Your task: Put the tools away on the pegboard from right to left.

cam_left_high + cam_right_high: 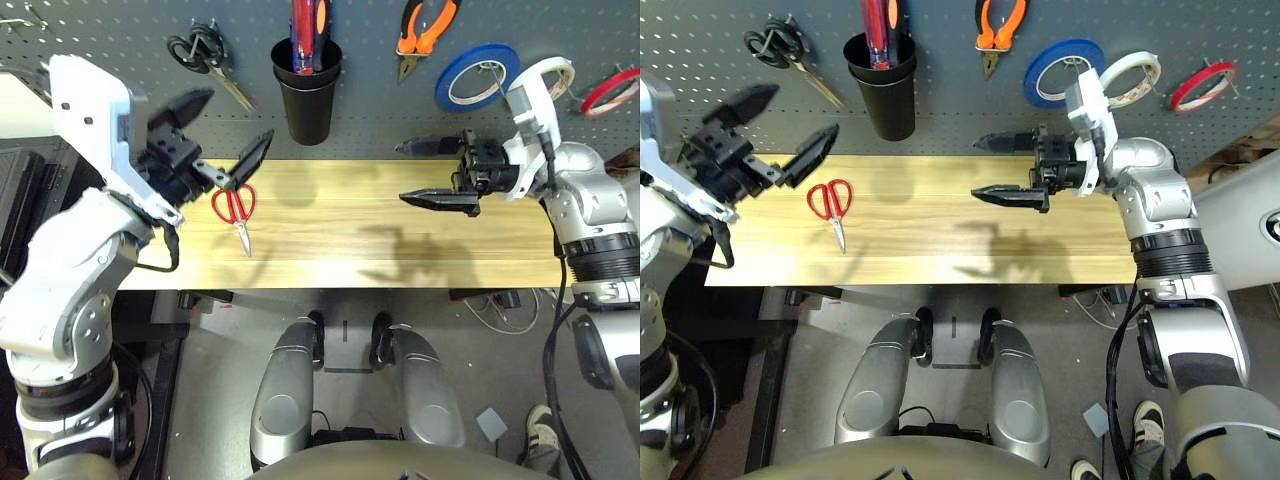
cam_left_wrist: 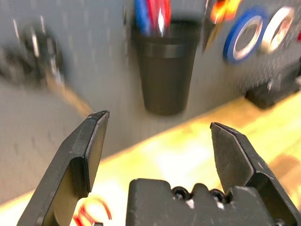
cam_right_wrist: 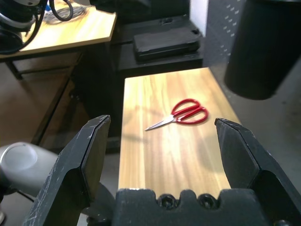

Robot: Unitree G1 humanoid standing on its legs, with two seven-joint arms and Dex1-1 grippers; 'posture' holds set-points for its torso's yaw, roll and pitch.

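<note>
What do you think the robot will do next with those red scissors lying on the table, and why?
Probably the left gripper will lower onto the red-handled scissors and close. They are the one tool left on the wooden table; the pliers, screwdriver and red tape ring already sit on the pegboard. That gripper hovers open right above them, while the right gripper is farther off.

Across the top of the frame runs the pegboard (image 1: 940, 60), carrying from right to left a thin red tape ring (image 1: 1203, 84), a white tape roll (image 1: 1133, 78), a blue tape roll (image 1: 1065, 72), orange-and-black-handled pliers (image 1: 998, 28), a black cup (image 1: 883, 88) with a red-handled screwdriver (image 1: 875, 30), and black-handled scissors (image 1: 788, 55). Below, red-handled scissors (image 1: 831, 206) lie flat at the left of the wooden table (image 1: 930, 235). The left gripper (image 1: 782, 128) hovers spread above them; the right gripper (image 1: 997, 167) hangs spread at centre-right.
</note>
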